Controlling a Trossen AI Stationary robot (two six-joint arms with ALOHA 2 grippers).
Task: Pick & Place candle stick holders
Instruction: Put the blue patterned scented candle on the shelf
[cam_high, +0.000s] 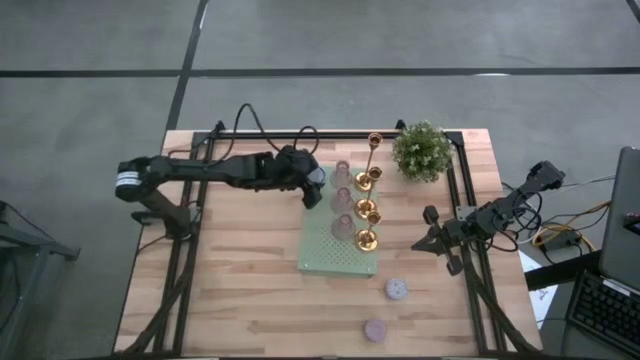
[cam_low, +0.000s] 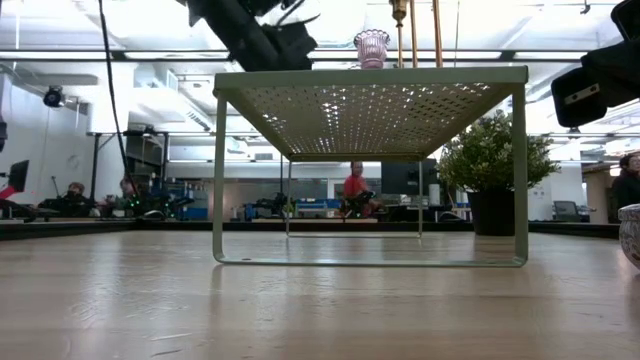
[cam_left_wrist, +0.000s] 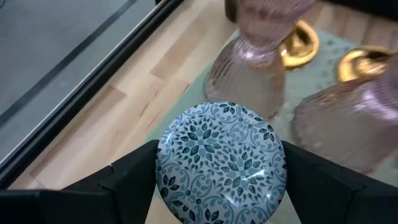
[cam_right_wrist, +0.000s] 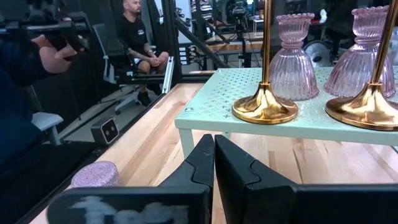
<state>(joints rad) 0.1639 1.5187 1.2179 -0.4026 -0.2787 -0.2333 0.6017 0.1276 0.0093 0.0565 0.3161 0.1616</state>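
Note:
My left gripper (cam_high: 313, 180) is shut on a small round holder with a blue-teal leaf pattern on top (cam_left_wrist: 221, 162). It hovers at the far left corner of the pale green perforated stand (cam_high: 320, 255). On the stand stand three pink ribbed glass holders (cam_high: 340, 198) in a row, and beside them several shiny gold candle stick holders (cam_high: 367, 210), all tall and thin-stemmed (cam_high: 374, 145). My right gripper (cam_high: 425, 240) waits shut at the table's right, level, pointing at the stand's near side (cam_right_wrist: 214, 149). My left gripper pinches the round patterned holder by its side wall (cam_left_wrist: 163, 163), one finger (cam_left_wrist: 134, 171) on each side. The fingers slant down from the table's left. The patterned top faces the wrist camera, and the holder looks clear of the stand.
A green potted plant (cam_high: 422, 150) stands at the far right of the stand. Two small round holders (cam_high: 397, 290) (cam_high: 375, 329) lie on the wood near the table's front edge. Black frame rails run along the table's sides. People sit beyond the table.

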